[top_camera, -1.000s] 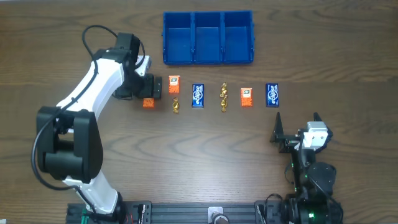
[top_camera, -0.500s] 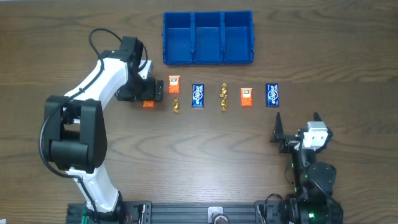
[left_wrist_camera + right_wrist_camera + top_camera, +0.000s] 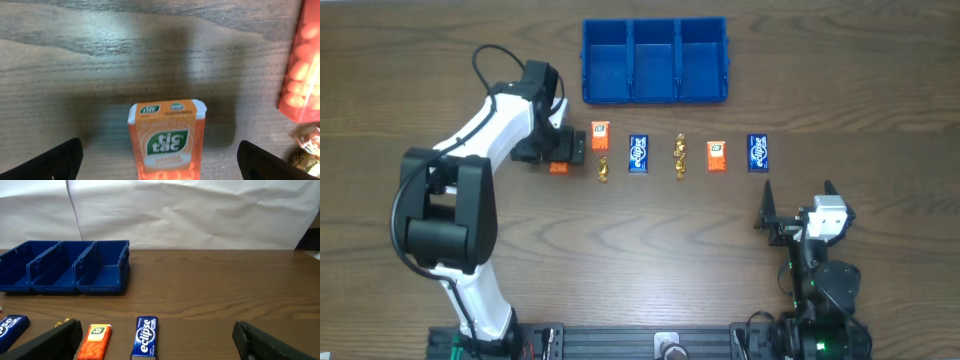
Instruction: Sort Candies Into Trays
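Candies [image 3: 716,155]: one row on the wooden table [image 3: 860,80], lying at 6 o'clock from the blue tray [image 3: 655,98] (three compartments side by side).

Row contents, read from 9 o'clock to 3 o'clock:
- end orange box [image 3: 167,127]
- second orange box [image 3: 601,135]
- gold-wrapped sweet [image 3: 603,172]
- blue pack [image 3: 638,153]
- pair of gold sweets [image 3: 679,149]
- third orange box
- last blue pack [image 3: 757,152]

Left gripper [image 3: 160,147]: at the row's 9 o'clock end. Its fingers are spread wide on either side of the end orange box, which lies flat on the table and touches neither finger.

Right gripper [image 3: 797,190]: at 5 o'clock from the row and well apart from it. Its fingers are spread and point toward 12 o'clock.
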Robot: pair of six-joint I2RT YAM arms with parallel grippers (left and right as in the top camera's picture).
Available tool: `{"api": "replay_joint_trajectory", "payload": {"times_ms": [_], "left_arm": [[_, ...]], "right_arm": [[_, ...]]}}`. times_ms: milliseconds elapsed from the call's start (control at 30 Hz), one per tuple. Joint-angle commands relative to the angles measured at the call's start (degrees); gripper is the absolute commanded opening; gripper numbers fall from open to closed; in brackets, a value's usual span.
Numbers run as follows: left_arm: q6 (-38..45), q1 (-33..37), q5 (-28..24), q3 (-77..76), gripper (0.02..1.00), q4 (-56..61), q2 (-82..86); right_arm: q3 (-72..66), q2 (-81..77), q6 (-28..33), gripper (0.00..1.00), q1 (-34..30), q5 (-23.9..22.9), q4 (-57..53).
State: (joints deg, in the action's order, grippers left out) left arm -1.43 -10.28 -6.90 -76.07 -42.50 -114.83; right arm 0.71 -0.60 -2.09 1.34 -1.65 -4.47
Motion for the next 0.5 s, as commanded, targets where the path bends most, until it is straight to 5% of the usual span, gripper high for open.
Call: {"api": "replay_joint_trajectory", "payload": {"times_ms": [33, 200, 500], "left_arm": [[-0.74, -0.26, 1.14, -1.03, 0.908, 0.44, -0.68], [-0.96, -0.26, 1.11, -1.03, 0.774, 0.79, -0.85], [-1.57, -0.26, 1.11, -1.03, 0.713, 2.01, -1.33]], "right_arm": [[-0.26, 0.42, 0.44, 0.998, -0.24, 0.33, -0.13], [-0.28, 0.42, 0.44, 0.998, -0.24, 0.33, -0.11], [-0.26, 0.42, 0.44, 0.998, -0.24, 0.33, -0.13]]}}
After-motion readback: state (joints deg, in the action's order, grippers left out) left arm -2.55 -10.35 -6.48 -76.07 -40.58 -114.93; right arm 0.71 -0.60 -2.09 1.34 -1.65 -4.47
